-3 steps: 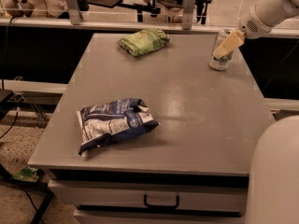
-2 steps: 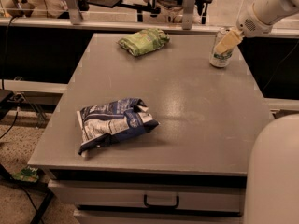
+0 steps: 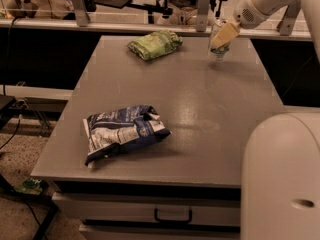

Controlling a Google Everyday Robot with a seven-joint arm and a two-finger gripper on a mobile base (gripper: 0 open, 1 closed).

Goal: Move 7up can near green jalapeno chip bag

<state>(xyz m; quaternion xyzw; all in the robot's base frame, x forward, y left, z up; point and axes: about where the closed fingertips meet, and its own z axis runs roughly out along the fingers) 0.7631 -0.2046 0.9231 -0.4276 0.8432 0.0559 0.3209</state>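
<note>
The 7up can (image 3: pixel 217 52) is at the far right of the grey table (image 3: pixel 200 104), upright, with its base just above or on the surface. My gripper (image 3: pixel 223 35) comes down from the upper right and is shut on the can's upper part, hiding most of it behind a cream-coloured finger (image 3: pixel 225 33). The green jalapeno chip bag (image 3: pixel 155 44) lies flat at the far middle of the table, to the left of the can with a gap of bare table between them.
A larger dark-blue and white chip bag (image 3: pixel 122 132) lies crumpled at the table's near left. The robot's white body (image 3: pixel 282 179) fills the lower right corner. A railing (image 3: pixel 150 24) and chair legs stand behind the table's far edge. A drawer handle (image 3: pixel 172 216) sits below the front edge.
My gripper has carried the can to the left along the far edge, closer to the green bag. Both bags have stayed where they were.
</note>
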